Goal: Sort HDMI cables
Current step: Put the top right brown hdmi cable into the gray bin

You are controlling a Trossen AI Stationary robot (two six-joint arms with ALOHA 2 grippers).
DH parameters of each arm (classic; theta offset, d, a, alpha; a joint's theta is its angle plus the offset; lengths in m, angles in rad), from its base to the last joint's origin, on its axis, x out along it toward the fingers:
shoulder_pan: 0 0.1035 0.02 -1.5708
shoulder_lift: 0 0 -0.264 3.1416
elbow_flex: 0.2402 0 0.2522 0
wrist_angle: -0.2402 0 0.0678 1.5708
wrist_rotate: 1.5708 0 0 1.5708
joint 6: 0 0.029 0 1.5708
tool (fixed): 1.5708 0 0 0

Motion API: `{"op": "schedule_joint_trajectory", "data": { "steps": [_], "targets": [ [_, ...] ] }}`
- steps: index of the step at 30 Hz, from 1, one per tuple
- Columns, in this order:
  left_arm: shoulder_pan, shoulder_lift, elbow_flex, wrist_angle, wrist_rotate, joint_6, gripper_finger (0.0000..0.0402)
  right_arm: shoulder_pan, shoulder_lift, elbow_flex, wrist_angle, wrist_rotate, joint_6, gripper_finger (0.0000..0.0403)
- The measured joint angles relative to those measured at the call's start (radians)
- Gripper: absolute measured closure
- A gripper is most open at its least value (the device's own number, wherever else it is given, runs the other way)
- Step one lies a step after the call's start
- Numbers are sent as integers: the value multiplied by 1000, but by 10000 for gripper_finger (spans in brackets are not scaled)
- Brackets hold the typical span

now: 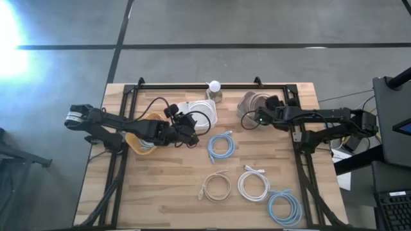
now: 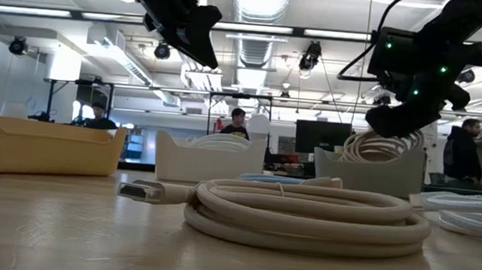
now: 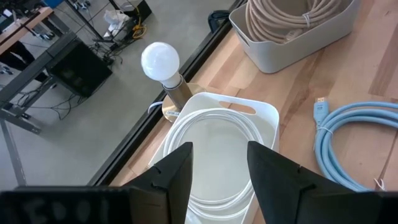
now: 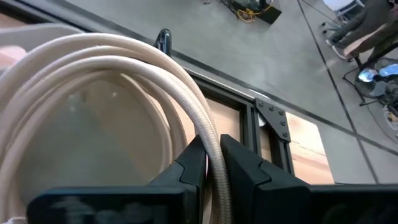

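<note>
My right gripper (image 1: 258, 117) is at the grey bin (image 1: 249, 101) at the table's far side, shut on a beige coiled cable (image 4: 124, 68); the low view shows that coil (image 2: 380, 146) under the gripper, over the bin (image 2: 367, 173). My left gripper (image 3: 219, 177) hangs open above the white bin (image 3: 264, 112), which holds a white coil (image 3: 208, 146), and touches nothing. On the table lie two light blue coils (image 1: 220, 146) (image 1: 284, 208), a beige coil (image 1: 216, 187) and a white coil (image 1: 254, 185). My right gripper pinches the beige coil's strands (image 4: 210, 140) between its two fingers (image 4: 245, 165), which lie across the strands at one side of the loop. It comes at a slant. The coil hangs below the fingers, its lower part inside the grey bin (image 2: 367, 173).
A yellow bin (image 1: 142, 140) stands left of the white one, under my left arm. A white bulb on a stand (image 1: 214, 85) sits at the far edge behind the bins. A black frame (image 1: 192, 85) rims the table. People stand in the room beyond.
</note>
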Motion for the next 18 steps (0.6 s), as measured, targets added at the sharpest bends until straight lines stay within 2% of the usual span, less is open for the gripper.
{"op": "schedule_joint_trajectory", "data": {
  "steps": [18],
  "targets": [
    [0, 0, 0, 0, 0, 0, 238, -10, -1, 0, 26, -38, -1, 358]
  ]
}}
